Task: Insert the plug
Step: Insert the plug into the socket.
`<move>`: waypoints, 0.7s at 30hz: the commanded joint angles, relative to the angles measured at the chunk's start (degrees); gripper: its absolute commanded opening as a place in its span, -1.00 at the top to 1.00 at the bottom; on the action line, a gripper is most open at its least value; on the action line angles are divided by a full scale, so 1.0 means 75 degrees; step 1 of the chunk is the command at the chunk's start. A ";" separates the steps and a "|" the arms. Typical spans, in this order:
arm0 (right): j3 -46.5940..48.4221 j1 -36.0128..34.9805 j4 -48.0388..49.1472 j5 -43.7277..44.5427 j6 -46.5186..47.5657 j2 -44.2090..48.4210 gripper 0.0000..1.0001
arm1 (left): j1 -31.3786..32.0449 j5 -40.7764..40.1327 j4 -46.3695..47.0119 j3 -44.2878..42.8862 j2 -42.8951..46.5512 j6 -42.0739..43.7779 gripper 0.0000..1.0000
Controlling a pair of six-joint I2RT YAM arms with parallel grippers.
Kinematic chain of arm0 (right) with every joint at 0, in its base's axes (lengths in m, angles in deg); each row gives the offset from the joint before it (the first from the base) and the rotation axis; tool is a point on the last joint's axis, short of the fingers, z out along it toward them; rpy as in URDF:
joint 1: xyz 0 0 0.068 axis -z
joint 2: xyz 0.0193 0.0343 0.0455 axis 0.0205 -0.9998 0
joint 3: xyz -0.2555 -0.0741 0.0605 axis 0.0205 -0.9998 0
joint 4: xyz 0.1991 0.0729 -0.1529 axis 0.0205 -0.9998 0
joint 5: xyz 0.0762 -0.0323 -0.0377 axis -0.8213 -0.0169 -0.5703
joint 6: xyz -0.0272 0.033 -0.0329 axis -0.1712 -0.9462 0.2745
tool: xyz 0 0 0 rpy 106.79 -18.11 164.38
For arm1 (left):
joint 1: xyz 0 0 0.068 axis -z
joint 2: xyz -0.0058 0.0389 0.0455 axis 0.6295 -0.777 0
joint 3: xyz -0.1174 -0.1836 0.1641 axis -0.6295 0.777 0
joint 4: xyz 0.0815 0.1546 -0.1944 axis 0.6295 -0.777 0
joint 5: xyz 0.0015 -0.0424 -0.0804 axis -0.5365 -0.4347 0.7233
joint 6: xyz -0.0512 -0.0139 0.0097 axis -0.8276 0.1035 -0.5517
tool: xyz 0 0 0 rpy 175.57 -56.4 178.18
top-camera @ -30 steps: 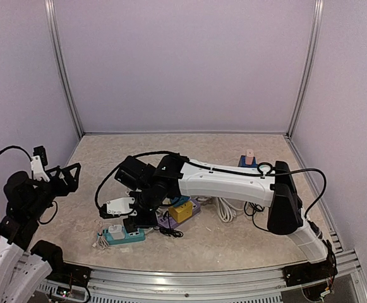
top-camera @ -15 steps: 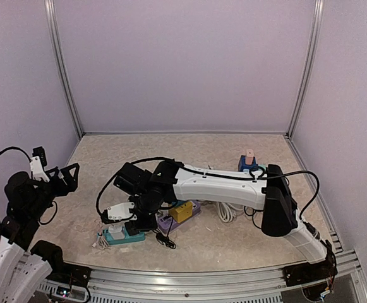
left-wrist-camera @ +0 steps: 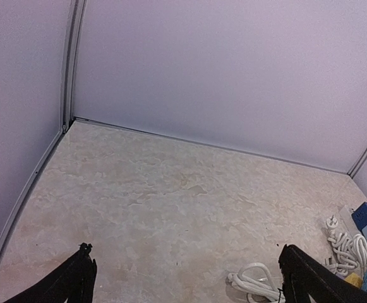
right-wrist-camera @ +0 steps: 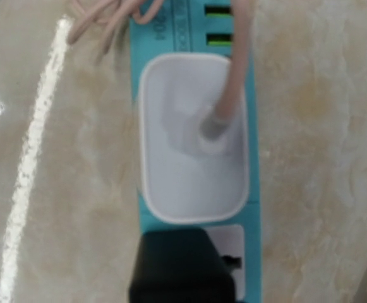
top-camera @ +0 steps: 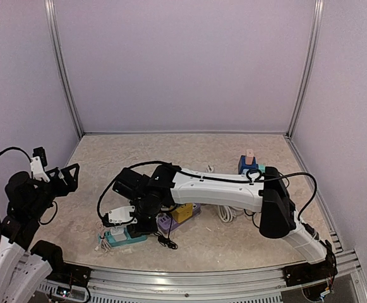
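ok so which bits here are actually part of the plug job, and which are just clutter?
Job:
black plug
teal power strip

Lying about:
white charger, already in the strip
yellow block
coiled white cord
blue block with pink top

White arm shells (top-camera: 221, 183), black joints (top-camera: 273, 211), black left claw (top-camera: 76, 178) — looped black cables (top-camera: 9, 148).

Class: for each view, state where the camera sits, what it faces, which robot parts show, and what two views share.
Top external: above, behind the bases, facing the back wall; both arms, left tool, right tool.
Left wrist: faces across the table; its open fingertips show.
Right wrist: straight down onto the teal power strip; black plug, no fingers.
Shared: top and right wrist show that strip.
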 commanded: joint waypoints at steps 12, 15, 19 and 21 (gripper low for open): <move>-0.1248 -0.0346 -0.0838 -0.0158 -0.1540 -0.0162 1.00 | -0.0180 0.0094 0.0141 0.0163 -0.0051 0.0042 -0.97; -0.0993 -0.0315 -0.0933 0.0140 -0.1685 -0.0329 1.00 | -0.0180 0.0094 0.0139 0.0157 -0.0072 0.0050 -0.98; -0.0862 -0.0316 -0.0729 0.0309 -0.1857 -0.0041 0.37 | -0.0192 0.0094 0.0149 0.0157 -0.0110 0.0057 -0.98; -0.0845 -0.0311 -0.0500 0.0261 -0.1905 0.0229 -0.39 | -0.0214 0.0094 0.0171 0.0168 -0.0122 0.0057 -0.98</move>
